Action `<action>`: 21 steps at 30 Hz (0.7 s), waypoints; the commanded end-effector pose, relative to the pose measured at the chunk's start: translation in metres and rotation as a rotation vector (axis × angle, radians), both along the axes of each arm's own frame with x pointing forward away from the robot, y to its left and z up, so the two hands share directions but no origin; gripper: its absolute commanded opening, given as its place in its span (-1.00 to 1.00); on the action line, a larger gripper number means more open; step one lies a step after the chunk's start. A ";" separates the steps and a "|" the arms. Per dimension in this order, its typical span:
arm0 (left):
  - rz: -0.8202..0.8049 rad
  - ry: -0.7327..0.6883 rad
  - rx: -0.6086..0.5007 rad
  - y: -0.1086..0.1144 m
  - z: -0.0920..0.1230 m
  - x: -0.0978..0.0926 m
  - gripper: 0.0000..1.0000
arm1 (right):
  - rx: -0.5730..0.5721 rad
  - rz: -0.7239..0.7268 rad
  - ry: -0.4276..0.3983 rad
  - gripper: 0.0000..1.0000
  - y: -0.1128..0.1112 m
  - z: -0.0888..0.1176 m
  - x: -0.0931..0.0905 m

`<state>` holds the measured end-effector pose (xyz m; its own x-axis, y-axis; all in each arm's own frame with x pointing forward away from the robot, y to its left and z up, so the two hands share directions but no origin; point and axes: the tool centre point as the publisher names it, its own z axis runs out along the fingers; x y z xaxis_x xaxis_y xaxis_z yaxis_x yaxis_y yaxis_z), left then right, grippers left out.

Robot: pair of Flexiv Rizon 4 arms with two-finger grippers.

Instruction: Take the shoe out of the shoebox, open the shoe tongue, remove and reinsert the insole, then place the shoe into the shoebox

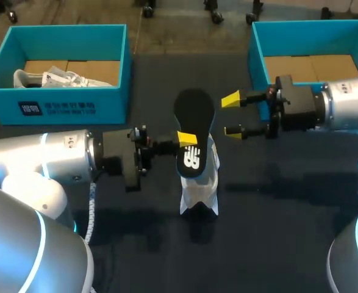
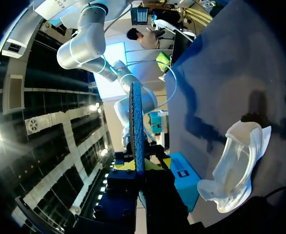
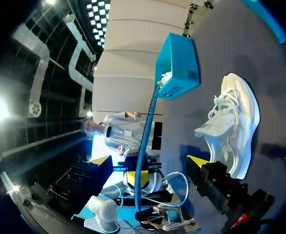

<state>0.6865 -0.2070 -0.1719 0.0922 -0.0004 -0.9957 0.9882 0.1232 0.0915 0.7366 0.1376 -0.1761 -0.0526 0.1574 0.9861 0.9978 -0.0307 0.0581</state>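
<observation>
My left gripper (image 1: 185,140) is shut on a black insole (image 1: 194,128) with a white logo and holds it above the table. In the left wrist view the insole (image 2: 136,122) is edge-on and stands up from between the fingers of the gripper (image 2: 139,168). A white shoe (image 1: 200,190) (image 2: 238,165) lies on the dark table just under the insole's near end, and it also shows beside the gripper. My right gripper (image 1: 230,115) stands open a little to the right of the insole's far end. From that wrist, the insole (image 3: 145,141) hangs ahead of the open fingers (image 3: 150,163), with the shoe (image 3: 233,119) off to one side.
A blue shoebox (image 1: 63,101) at the back left holds a second white shoe (image 1: 50,78). Another blue shoebox (image 1: 259,58) at the back right shows only its cardboard floor, close behind my right gripper. The dark table (image 1: 276,232) stretches out in front.
</observation>
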 end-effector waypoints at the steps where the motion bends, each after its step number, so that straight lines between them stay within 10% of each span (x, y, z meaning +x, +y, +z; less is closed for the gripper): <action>1: -0.011 -0.017 0.015 -0.019 -0.005 0.008 -1.00 | 0.014 0.005 0.004 0.98 0.013 -0.005 0.005; 7: -0.013 -0.031 0.047 -0.028 -0.007 0.009 -1.00 | 0.025 0.013 0.008 0.76 0.019 -0.006 0.005; 21: -0.046 -0.088 0.053 -0.031 -0.008 0.004 -1.00 | 0.032 0.011 0.001 -0.43 0.022 -0.007 0.007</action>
<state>0.6927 -0.2394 -0.1777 0.1778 0.0465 -0.9830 0.9810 0.0707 0.1808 0.7425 0.1585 -0.1833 -0.0529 0.1234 0.9909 0.9982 -0.0231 0.0562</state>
